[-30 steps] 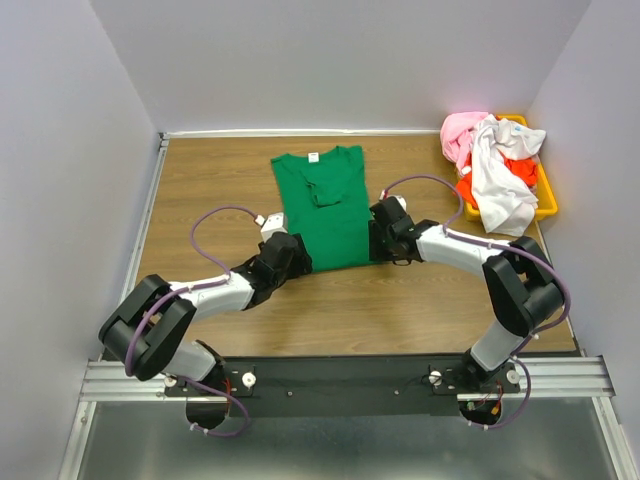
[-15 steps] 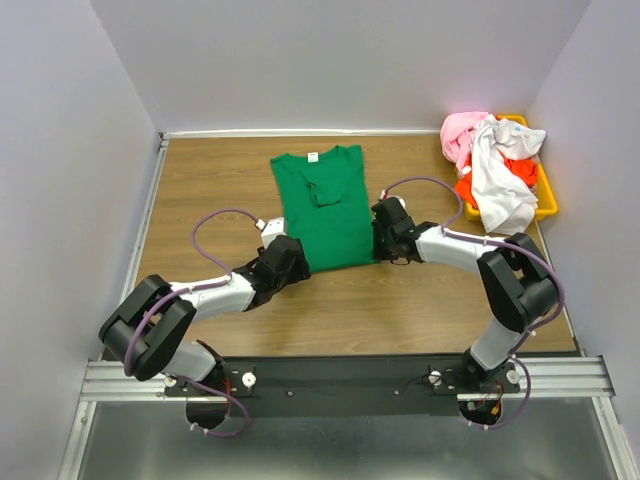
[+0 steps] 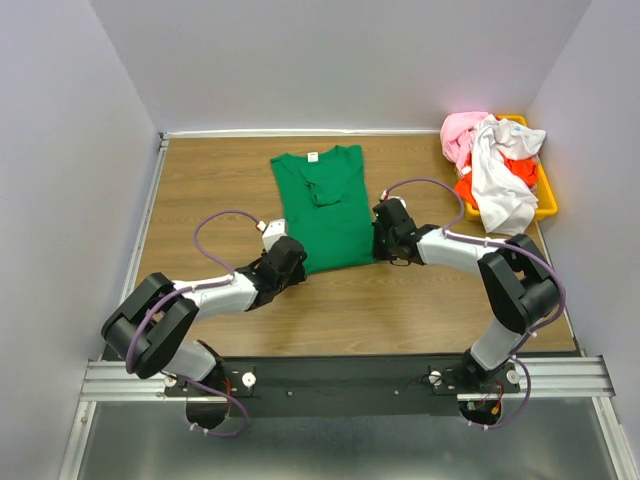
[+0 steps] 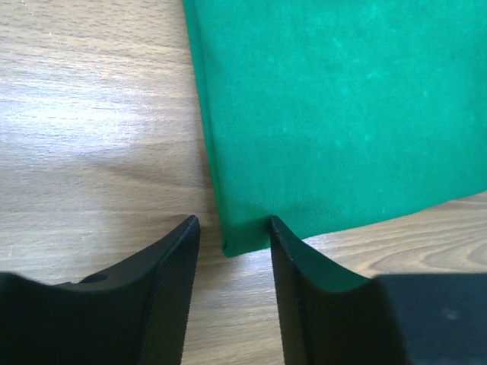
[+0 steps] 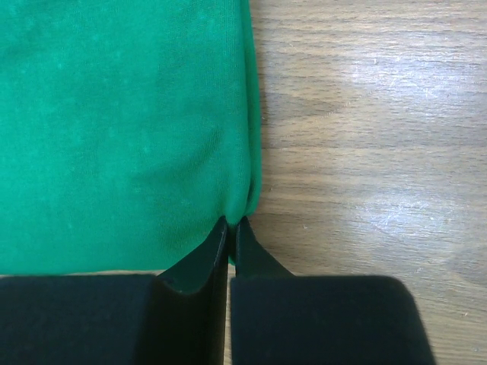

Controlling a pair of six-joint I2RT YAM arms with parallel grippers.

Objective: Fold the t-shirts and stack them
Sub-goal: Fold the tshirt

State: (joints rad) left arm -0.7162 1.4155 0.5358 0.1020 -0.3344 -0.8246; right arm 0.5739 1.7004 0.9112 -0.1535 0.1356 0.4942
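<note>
Lying flat near the far edge of the tabletop [image 3: 220, 170], the green t-shirt [image 3: 325, 205] is spread with its collar to the far side. Its near right corner is pinched between the closed jaws of the right gripper [image 5: 232, 222]. Its near left corner is straddled by the left gripper [image 4: 232, 222], jaws half apart, nothing clamped. The other t-shirts [image 3: 495, 165] are heaped in the bin [image 3: 547, 195] at the far right corner.

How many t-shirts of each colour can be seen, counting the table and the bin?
green t-shirt: 1
pink t-shirt: 1
white t-shirt: 1
orange-red t-shirt: 1
Total: 4 visible; the heap in the bin may hide more.
</note>
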